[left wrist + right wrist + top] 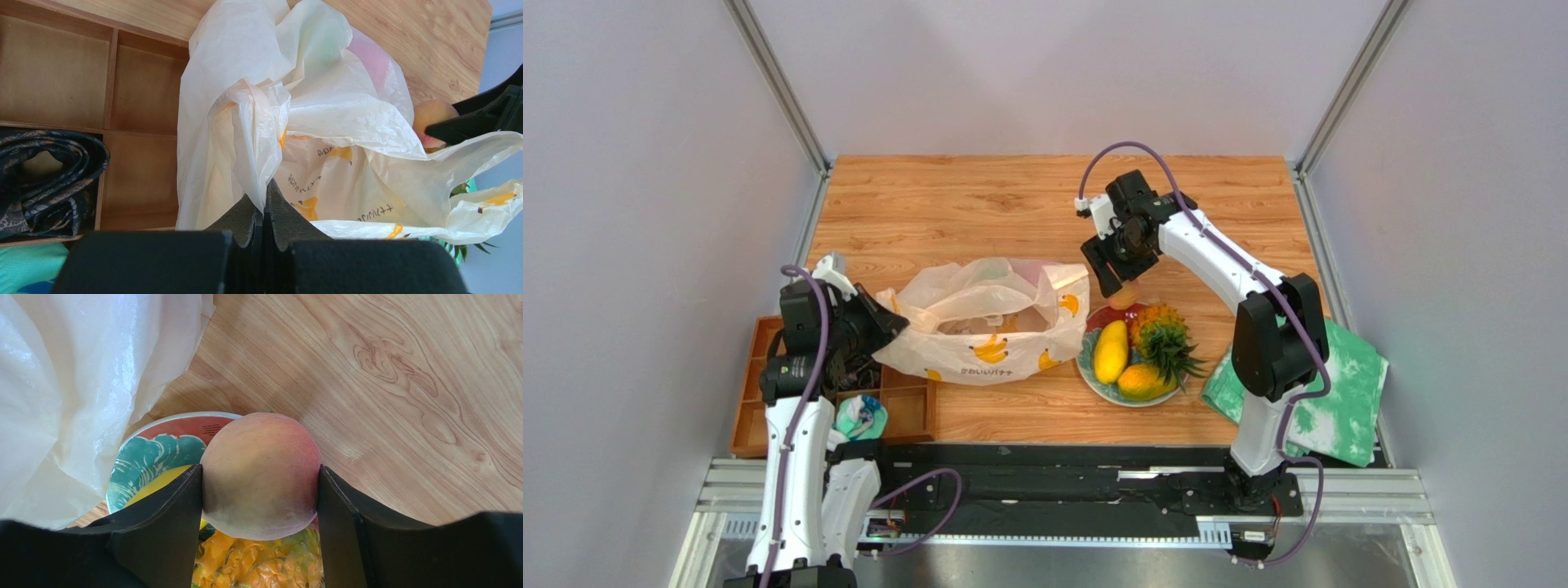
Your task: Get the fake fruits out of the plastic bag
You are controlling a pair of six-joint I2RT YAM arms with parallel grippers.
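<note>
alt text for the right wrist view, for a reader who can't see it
The right gripper holds a pink-orange peach between its two black fingers, over a patterned plate with yellow fruit on it. The white plastic bag fills the left side; wooden table fills the rest.

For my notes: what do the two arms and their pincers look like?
Both the left arm and right arm have white links with black joints and sit on a black base rail. A thin purple cable loops along each. The left pincer and right pincer have matte black, flat, tapering fingers.
</note>
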